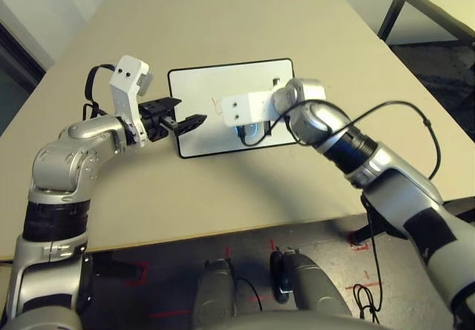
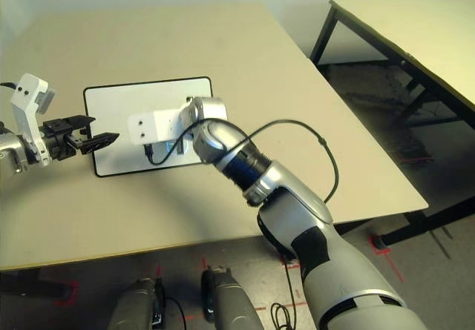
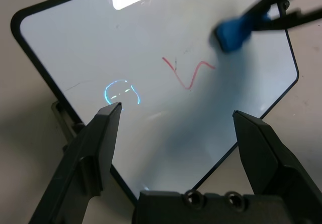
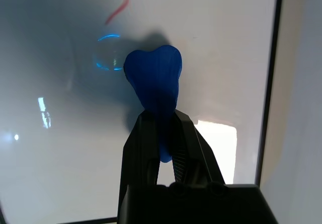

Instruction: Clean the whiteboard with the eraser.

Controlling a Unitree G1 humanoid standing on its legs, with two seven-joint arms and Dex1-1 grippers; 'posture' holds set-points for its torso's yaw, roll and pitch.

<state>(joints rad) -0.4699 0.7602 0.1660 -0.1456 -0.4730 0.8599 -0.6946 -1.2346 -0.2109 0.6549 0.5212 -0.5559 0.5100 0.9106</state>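
The whiteboard [image 1: 200, 85] lies flat on the tan table, with a thin red scribble [image 3: 188, 73] near its middle. My right gripper [image 4: 160, 121] is shut on the blue eraser [image 4: 153, 78], which points down at the board just beside the scribble. The left wrist view also catches the eraser [image 3: 236, 31] in those black fingers. My left gripper [image 1: 189, 120] hangs open over the board's left edge with nothing between its fingers [image 3: 105, 128].
The tan table [image 1: 223, 18] has free room all around the board. A black cable [image 1: 415, 119] loops off my right forearm. A second table [image 2: 415, 33] stands to the right across a gap of floor.
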